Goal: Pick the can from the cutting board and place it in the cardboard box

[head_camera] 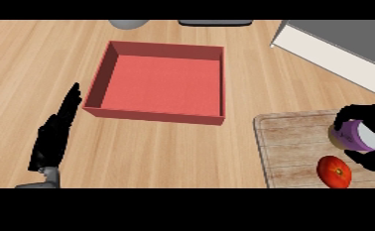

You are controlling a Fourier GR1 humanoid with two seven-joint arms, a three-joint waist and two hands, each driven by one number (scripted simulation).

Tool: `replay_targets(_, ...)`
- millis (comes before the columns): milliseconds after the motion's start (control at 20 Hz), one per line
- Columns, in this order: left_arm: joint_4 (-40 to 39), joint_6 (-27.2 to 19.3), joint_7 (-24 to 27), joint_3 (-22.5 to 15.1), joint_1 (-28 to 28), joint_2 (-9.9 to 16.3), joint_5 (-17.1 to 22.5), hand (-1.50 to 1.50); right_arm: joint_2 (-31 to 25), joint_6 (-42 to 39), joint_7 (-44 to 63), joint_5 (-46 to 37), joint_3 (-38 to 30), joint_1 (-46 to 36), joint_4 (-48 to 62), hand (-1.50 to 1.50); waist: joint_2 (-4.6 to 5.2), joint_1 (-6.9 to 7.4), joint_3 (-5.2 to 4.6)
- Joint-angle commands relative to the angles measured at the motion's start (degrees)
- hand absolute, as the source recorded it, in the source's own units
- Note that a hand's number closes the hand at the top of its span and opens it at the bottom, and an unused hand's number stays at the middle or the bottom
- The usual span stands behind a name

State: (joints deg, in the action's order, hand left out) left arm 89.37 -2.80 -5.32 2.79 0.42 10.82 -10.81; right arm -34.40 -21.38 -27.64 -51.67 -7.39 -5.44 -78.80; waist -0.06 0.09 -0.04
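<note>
Right hand (359, 113) at the frame's right edge curls round the can (353, 136) on the board (289, 148), beside a tomato (334, 171). Left hand (55, 133), lower left, rests straight-fingered beside the box (157, 84).

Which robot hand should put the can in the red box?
The right hand: its fingers already curl around the can on the cutting board. The left hand rests open, left of the box.

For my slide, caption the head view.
Right hand curled round purple can on wooden cutting board; red box empty.

Wooden counter (168, 150) with red box (157, 84), cutting board (293, 145), grey bowl (130, 24) directly on it.
</note>
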Motion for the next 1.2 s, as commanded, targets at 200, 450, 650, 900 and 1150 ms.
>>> replay_targets(200,0.0,2.4,0.0,-4.4,-4.0,-1.0,-1.2,0.0,6.3,4.7,-0.1,-7.9,10.1,-23.9,10.6,1.5,2.32,8.54,0.26)
replay_targets(450,-0.9,1.3,-0.8,-3.7,-5.2,-1.6,-1.3,0.0,9.2,10.5,-3.3,-9.8,9.1,-37.9,26.1,1.5,1.98,6.77,0.23)
replay_targets(650,-5.5,0.6,2.4,-0.7,-5.1,-0.4,-1.0,0.0,10.8,12.6,-9.2,-7.7,6.7,-45.7,37.2,1.5,1.53,4.21,0.11)
replay_targets(900,-2.3,0.4,1.1,-2.3,-3.3,-1.4,-1.5,0.0,12.4,3.3,-19.3,3.5,0.2,-51.8,40.2,1.5,0.96,3.66,0.14)
replay_targets(1150,-2.7,-0.2,0.6,-1.3,-3.4,-1.3,-1.5,0.0,15.4,-4.2,-21.3,9.2,-2.3,-58.2,43.7,1.5,0.47,2.01,0.05)
